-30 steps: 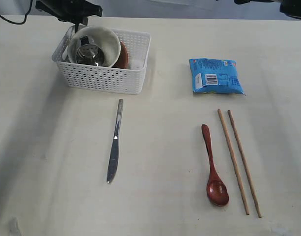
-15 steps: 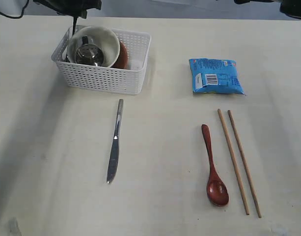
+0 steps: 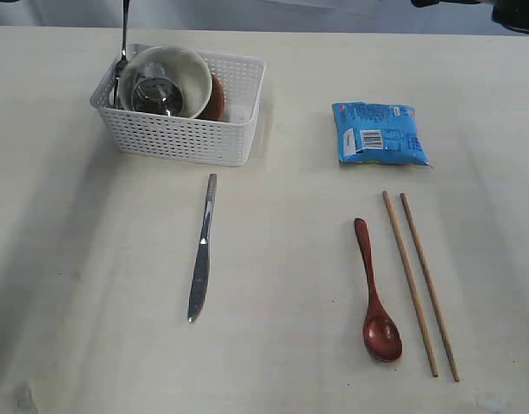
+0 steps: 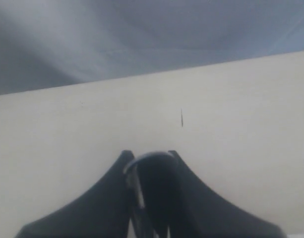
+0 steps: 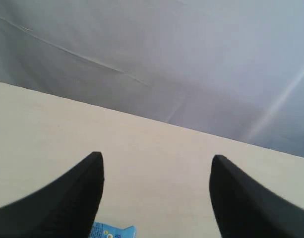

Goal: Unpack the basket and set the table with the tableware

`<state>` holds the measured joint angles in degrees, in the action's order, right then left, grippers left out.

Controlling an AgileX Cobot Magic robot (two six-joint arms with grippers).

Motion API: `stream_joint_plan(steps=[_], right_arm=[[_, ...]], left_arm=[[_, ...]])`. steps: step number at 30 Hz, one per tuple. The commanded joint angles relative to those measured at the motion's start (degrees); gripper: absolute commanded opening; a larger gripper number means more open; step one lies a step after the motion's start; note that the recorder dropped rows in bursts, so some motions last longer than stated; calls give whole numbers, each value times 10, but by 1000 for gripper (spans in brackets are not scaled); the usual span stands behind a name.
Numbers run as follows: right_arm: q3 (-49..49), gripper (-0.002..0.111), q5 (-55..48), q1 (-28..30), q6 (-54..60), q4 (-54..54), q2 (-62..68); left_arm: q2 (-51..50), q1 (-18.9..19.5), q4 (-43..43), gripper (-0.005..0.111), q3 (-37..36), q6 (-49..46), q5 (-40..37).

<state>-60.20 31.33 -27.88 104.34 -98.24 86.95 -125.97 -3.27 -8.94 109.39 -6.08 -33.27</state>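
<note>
A: The basket is white matt plastic; the knife and fork are shiny steel.
B: The spoon looks glossy red lacquer, the chopsticks bare wood, the packet slick blue film, the table matt cream.

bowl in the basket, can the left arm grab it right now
Probably not yet: the left fingers are shut on the fork, hanging over a corner of the basket. Otherwise the bowl lies open from above, cup inside it.

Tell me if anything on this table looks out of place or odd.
The cream bowl lies tipped on its side in the white basket, with the steel cup inside it. A blue snack packet, not tableware, lies near the chopsticks.
</note>
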Motion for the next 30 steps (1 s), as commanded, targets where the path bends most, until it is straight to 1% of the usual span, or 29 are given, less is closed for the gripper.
stream_joint_plan(steps=[1,18,22,26,30], right_arm=[[2,59,-4,3,-3,8,-3],[2,59,-7,3,-2,13,-3],[2,59,-7,3,-2,13,-3],[2,59,-7,3,-2,13,-3],[2,59,-15,3,-5,8,-3]], left_arm=[[20,-1,13,6,3,-1,0],[68,-1,32,6,3,-1,2],[92,-1,32,6,3,-1,-35],[114,-1,29,6,3,0,-96],[128,-1,28,5,3,0,-137]])
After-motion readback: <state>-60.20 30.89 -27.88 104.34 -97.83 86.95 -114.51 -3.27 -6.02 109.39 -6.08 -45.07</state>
